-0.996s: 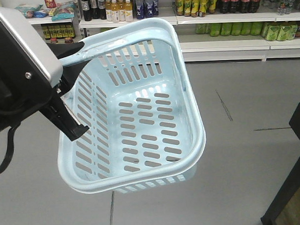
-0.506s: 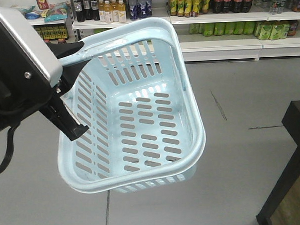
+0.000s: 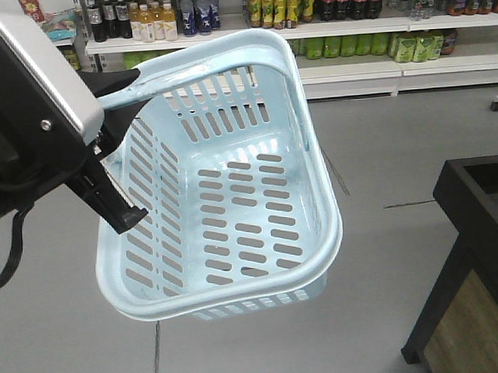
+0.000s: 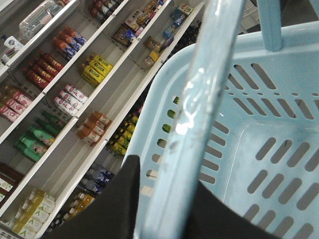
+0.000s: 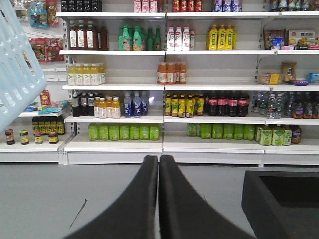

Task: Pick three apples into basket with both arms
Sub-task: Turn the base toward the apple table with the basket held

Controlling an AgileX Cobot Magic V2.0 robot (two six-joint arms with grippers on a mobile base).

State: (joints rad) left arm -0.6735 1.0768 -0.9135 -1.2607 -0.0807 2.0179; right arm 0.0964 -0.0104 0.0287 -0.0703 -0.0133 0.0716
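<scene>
Pinched only by its swing handle (image 3: 194,69) in the left gripper (image 4: 169,214), the empty basket (image 3: 328,208) hangs tilted over the floor off the dark worktop's (image 3: 473,210) left edge and may swing or slip free, while the right gripper (image 5: 158,199) is pressed together, empty.

The pale blue slotted plastic basket (image 3: 332,224) looks smooth and glossy, its handle (image 4: 197,104) catching highlights. The black-framed table (image 3: 474,218) has a matt wood-grain top; the grey floor (image 3: 57,327) is dull.

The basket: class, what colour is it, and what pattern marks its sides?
The basket is pale blue with rows of slots, clearest in the front-facing view.
</scene>
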